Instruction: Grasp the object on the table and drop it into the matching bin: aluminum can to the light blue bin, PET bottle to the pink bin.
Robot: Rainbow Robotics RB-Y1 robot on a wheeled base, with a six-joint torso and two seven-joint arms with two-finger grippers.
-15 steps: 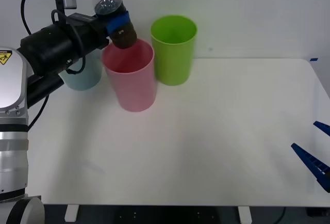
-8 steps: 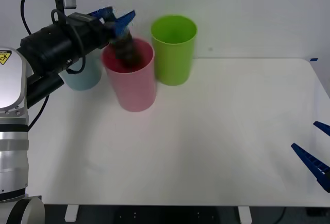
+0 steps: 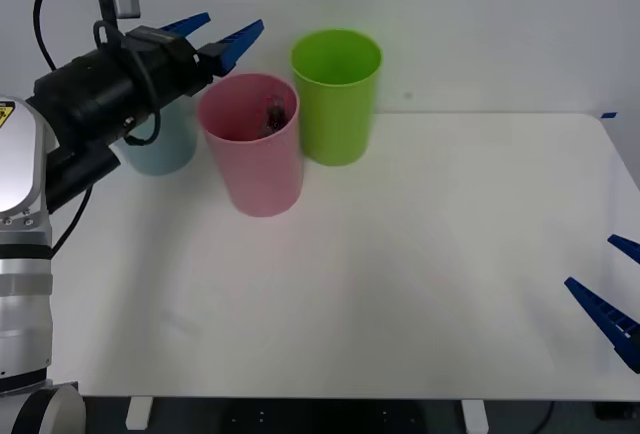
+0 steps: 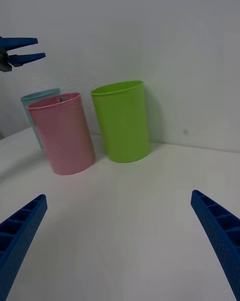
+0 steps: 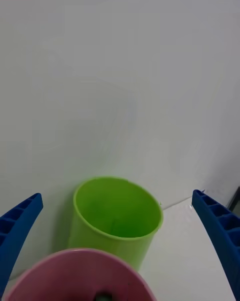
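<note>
We note a plain white wall behind a white table [image 3: 420, 284] bearing three tall cups in a row: a light blue bin [image 3: 160, 149], a pink bin [image 3: 252, 149] and a lime green bin [image 3: 337, 99], the pink one just beside the green one and set slightly nearer the robot. The left gripper [image 3: 212, 37] hangs above the pink bin's rim on its far-left side, fingers spread wide and holding nothing. The bottle [image 3: 275, 117] lies inside the pink bin, a dark shape against the inner wall; in our judgement the drop is done and the task is essentially complete. The right gripper [image 3: 612, 299] hovers well above the table's near right edge, well apart from the bins, fingers spread and empty. Risks from here, as we judge them: the left arm crosses above the blue bin close to the pink rim, so a low or sideways withdrawal could clip either cup and tip it, spilling the bottle; the tall tapered cups look easy to topple. Much of the blue bin is hidden behind the left arm, the bottle's cap and label cannot be made out, and we cannot tell whether it stands or leans inside
</note>
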